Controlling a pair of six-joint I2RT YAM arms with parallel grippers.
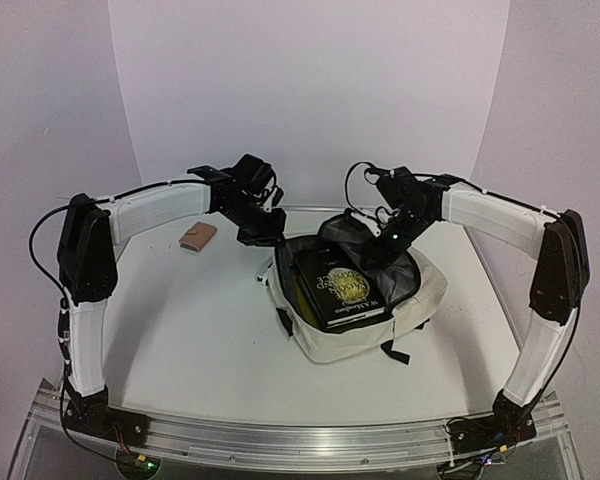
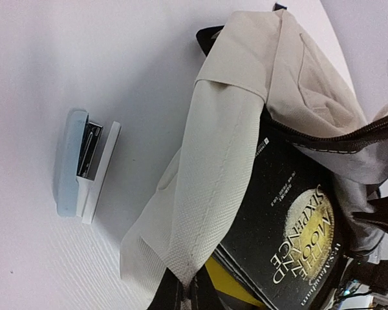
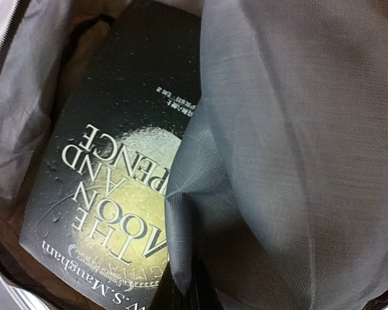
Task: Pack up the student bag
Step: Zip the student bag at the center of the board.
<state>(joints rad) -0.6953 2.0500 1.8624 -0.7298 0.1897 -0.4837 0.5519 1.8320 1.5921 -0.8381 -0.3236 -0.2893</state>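
On the table, right of centre and set back from the near edge, the student bag is laid flat with its mouth turned upward. A black paperback is seen lying in the opening, and its near end appears to rest over the near lip rather than sunk fully inside. A pale blue stapler is seen just beside the bag's left side, apart from the fabric. At the far-left rim the left gripper is closed, with the cream cloth judged to be pinched in it. At the far rim the right gripper is likewise closed, and the grey lining is drawn up by it above the book. Well apart, at the far left, a small tan object is left lying. Trouble can be foreseen in three ways. The thin lining may slip from the jaws and fall over the mouth. The book may be tipped out over the near lip if the far rim is lifted higher. The soft bag may be dragged and the stapler knocked if the left side is pulled.
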